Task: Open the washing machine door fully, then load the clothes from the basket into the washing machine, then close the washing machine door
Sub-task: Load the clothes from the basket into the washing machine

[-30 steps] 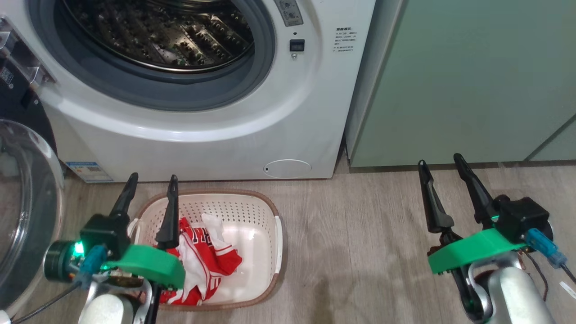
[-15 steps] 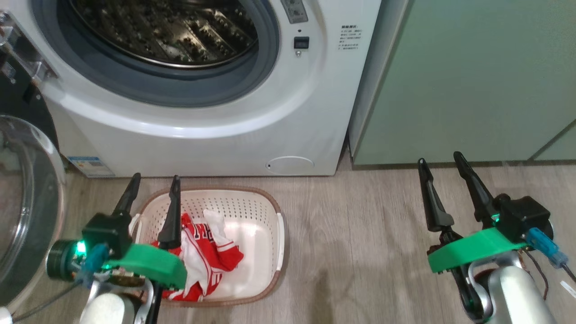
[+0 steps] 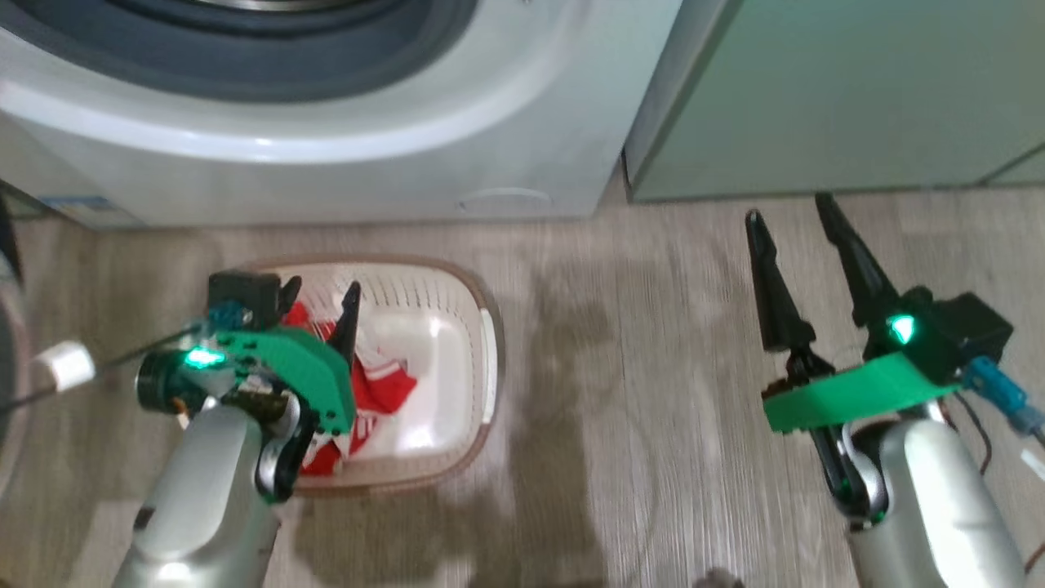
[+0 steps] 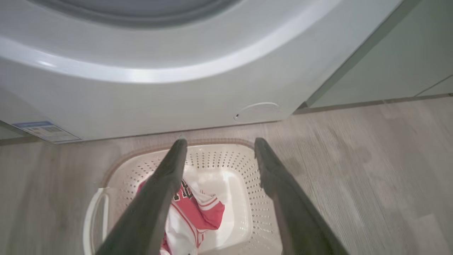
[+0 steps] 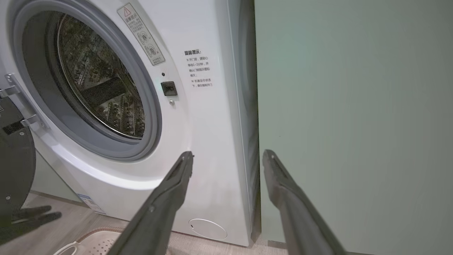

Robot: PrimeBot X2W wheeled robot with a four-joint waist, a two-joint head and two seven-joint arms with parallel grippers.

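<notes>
While the left hand (image 3: pixel 321 286) hangs spread over the clothes (image 3: pixel 384 385) in the basket (image 3: pixel 488 327) at 7 o'clock, the right hand (image 3: pixel 785 206) stands spread, empty, at 3 o'clock; the washer (image 3: pixel 326 180), door (image 5: pixel 14 166) open, sits at 12.

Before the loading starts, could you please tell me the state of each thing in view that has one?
Door: swung open.
Drum: no clothes visible inside.
Flap: shut.
Basket: upright on the floor, holding clothes.
Clothes: crumpled in the basket, not gripped.
Left gripper: jaws open, over the basket.
Right gripper: jaws open, empty.
</notes>
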